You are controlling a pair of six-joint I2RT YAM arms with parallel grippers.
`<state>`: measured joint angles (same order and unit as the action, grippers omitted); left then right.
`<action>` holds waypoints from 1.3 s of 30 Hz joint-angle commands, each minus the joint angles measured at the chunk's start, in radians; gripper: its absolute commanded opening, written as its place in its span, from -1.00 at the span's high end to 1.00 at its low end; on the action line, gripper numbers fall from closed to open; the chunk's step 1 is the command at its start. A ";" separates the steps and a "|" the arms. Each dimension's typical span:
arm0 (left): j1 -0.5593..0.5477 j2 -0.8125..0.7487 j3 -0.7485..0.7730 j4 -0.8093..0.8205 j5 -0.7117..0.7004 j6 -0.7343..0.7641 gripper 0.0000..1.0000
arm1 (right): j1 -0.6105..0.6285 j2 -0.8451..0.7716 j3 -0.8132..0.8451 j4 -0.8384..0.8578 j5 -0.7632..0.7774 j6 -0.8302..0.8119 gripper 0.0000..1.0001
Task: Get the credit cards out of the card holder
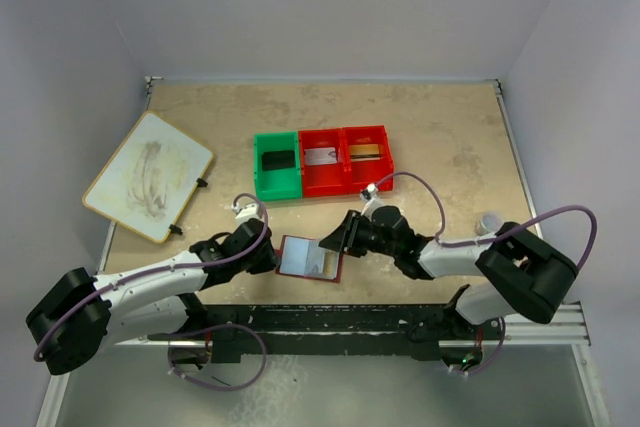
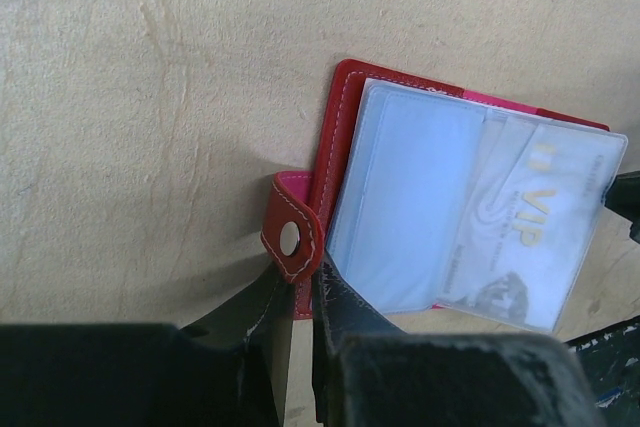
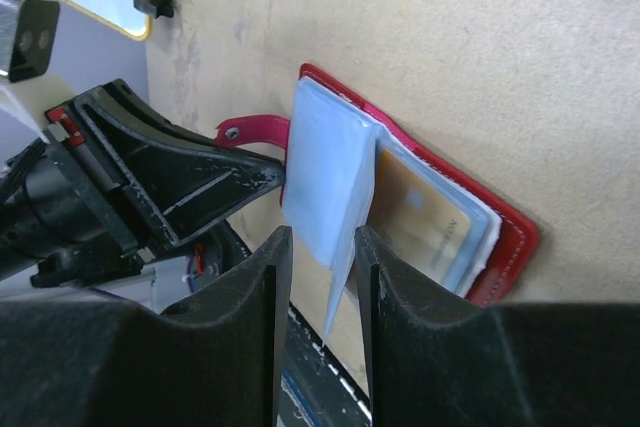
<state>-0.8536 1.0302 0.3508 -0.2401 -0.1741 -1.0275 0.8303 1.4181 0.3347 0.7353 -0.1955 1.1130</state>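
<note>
The dark-red card holder (image 1: 310, 259) lies open near the table's front edge, its pale blue sleeves up. My left gripper (image 1: 272, 257) is shut on its left cover edge, just beside the red snap tab (image 2: 290, 232). My right gripper (image 1: 345, 233) is at the holder's right side, jaws a little apart, with a lifted clear sleeve leaf (image 3: 325, 187) hanging between them untouched. A pale gold card (image 3: 425, 222) sits in a sleeve underneath; the left wrist view shows it with VIP lettering (image 2: 530, 237). A black card (image 1: 277, 160), a silver card (image 1: 320, 157) and a gold card (image 1: 364, 151) lie in the bin.
The green-and-red bin tray (image 1: 300, 187) stands behind the holder at mid-table. A large white board (image 1: 150, 175) lies at the far left. A small pale object (image 1: 487, 222) sits at the right, next to my right arm. The front table edge is just below the holder.
</note>
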 commanded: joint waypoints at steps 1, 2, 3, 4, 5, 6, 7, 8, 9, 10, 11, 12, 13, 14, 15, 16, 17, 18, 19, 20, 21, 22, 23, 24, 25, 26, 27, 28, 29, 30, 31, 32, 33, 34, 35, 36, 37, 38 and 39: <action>-0.007 0.013 0.011 0.015 0.022 0.026 0.83 | 0.013 -0.019 0.050 0.041 -0.041 0.002 0.31; -0.007 0.013 0.011 0.015 0.020 0.026 0.83 | 0.015 -0.015 0.055 0.041 -0.041 0.001 0.31; -0.007 0.012 0.011 0.017 0.019 0.026 0.83 | 0.016 -0.010 0.060 0.042 -0.043 0.001 0.31; -0.007 0.013 0.011 0.017 0.020 0.026 0.83 | 0.018 -0.004 0.068 0.043 -0.045 0.001 0.31; -0.007 0.013 0.012 0.018 0.021 0.026 0.84 | 0.019 0.003 0.074 0.045 -0.048 0.000 0.31; -0.007 0.013 0.013 0.018 0.022 0.027 0.83 | 0.022 0.009 0.080 0.047 -0.050 -0.001 0.31; -0.007 0.012 0.013 0.019 0.021 0.027 0.84 | 0.023 0.019 0.085 0.048 -0.050 -0.002 0.31; -0.006 0.012 0.013 0.018 0.022 0.027 0.84 | 0.025 0.028 0.093 0.050 -0.051 -0.002 0.31; -0.006 0.011 0.012 0.017 0.021 0.026 0.84 | 0.026 0.038 0.099 0.053 -0.054 -0.004 0.31; -0.007 0.011 0.012 0.016 0.022 0.025 0.84 | 0.028 0.050 0.107 0.057 -0.058 -0.006 0.31; -0.007 0.010 0.012 0.015 0.022 0.024 0.84 | 0.031 0.063 0.115 0.059 -0.063 -0.008 0.31; -0.007 0.009 0.012 0.014 0.021 0.024 0.84 | 0.033 0.077 0.124 0.061 -0.068 -0.011 0.31; -0.007 0.006 0.012 0.012 0.019 0.023 0.84 | 0.034 0.090 0.134 0.064 -0.073 -0.014 0.31; -0.007 0.004 0.011 0.011 0.018 0.023 0.84 | 0.036 0.105 0.142 0.066 -0.076 -0.016 0.31; -0.007 0.001 0.012 0.008 0.017 0.024 0.84 | 0.039 0.120 0.149 0.070 -0.081 -0.016 0.31; -0.007 -0.003 0.013 0.005 0.016 0.022 0.84 | 0.041 0.135 0.155 0.075 -0.084 -0.017 0.31; -0.006 -0.006 0.012 0.001 0.014 0.022 0.84 | 0.042 0.151 0.163 0.079 -0.088 -0.018 0.31; -0.006 -0.011 0.013 -0.004 0.011 0.021 0.84 | 0.043 0.166 0.171 0.083 -0.096 -0.021 0.31; -0.007 -0.019 0.013 -0.008 0.008 0.020 0.84 | 0.044 0.180 0.179 0.088 -0.105 -0.025 0.31; -0.007 -0.024 0.013 -0.014 0.002 0.019 0.84 | 0.045 0.195 0.189 0.090 -0.113 -0.028 0.31; -0.007 -0.030 0.014 -0.022 -0.003 0.017 0.84 | 0.048 0.206 0.199 0.091 -0.125 -0.036 0.31; -0.007 -0.038 0.014 -0.028 -0.006 0.017 0.84 | 0.050 0.217 0.212 0.088 -0.131 -0.044 0.31; -0.007 -0.046 0.015 -0.037 -0.012 0.016 0.83 | 0.052 0.226 0.221 0.076 -0.134 -0.052 0.31; -0.007 -0.055 0.017 -0.048 -0.021 0.013 0.83 | 0.053 0.227 0.227 0.068 -0.134 -0.060 0.30; -0.007 -0.063 0.018 -0.061 -0.029 0.011 0.82 | 0.053 0.225 0.229 0.059 -0.131 -0.069 0.28; -0.007 -0.073 0.020 -0.071 -0.035 0.010 0.81 | 0.053 0.221 0.231 0.047 -0.125 -0.075 0.26; -0.007 -0.080 0.025 -0.085 -0.044 0.007 0.80 | 0.053 0.215 0.234 0.036 -0.119 -0.083 0.25; -0.007 -0.087 0.030 -0.096 -0.051 0.005 0.79 | 0.053 0.207 0.237 0.029 -0.117 -0.091 0.23; -0.007 -0.094 0.034 -0.103 -0.056 0.005 0.78 | 0.053 0.201 0.241 0.015 -0.117 -0.100 0.21; -0.006 -0.097 0.039 -0.108 -0.063 0.003 0.77 | 0.053 0.193 0.245 0.006 -0.117 -0.110 0.18; -0.007 -0.099 0.043 -0.111 -0.067 0.003 0.77 | 0.053 0.185 0.251 -0.009 -0.120 -0.125 0.15; -0.007 -0.099 0.049 -0.110 -0.069 0.001 0.77 | 0.053 0.179 0.257 -0.021 -0.124 -0.140 0.11; -0.006 -0.098 0.054 -0.108 -0.070 0.003 0.76 | 0.053 0.173 0.263 -0.033 -0.127 -0.156 0.09; -0.007 -0.095 0.058 -0.109 -0.070 0.003 0.76 | 0.053 0.169 0.268 -0.043 -0.130 -0.164 0.06; -0.007 -0.092 0.062 -0.108 -0.070 0.004 0.76 | 0.053 0.166 0.273 -0.046 -0.134 -0.180 0.04; -0.007 -0.089 0.064 -0.109 -0.070 0.004 0.76 | 0.053 0.163 0.276 -0.053 -0.139 -0.186 0.04; -0.006 -0.087 0.067 -0.113 -0.070 0.006 0.75 | 0.053 0.157 0.277 -0.055 -0.138 -0.187 0.04; -0.007 -0.087 0.069 -0.118 -0.071 0.008 0.75 | 0.053 0.149 0.275 -0.054 -0.134 -0.187 0.04; -0.007 -0.088 0.071 -0.122 -0.073 0.009 0.75 | 0.053 0.141 0.269 -0.053 -0.132 -0.183 0.03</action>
<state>-0.8543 0.9443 0.3729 -0.3584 -0.2180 -1.0290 0.8787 1.6100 0.5751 0.6868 -0.3092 0.9749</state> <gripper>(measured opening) 0.124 0.478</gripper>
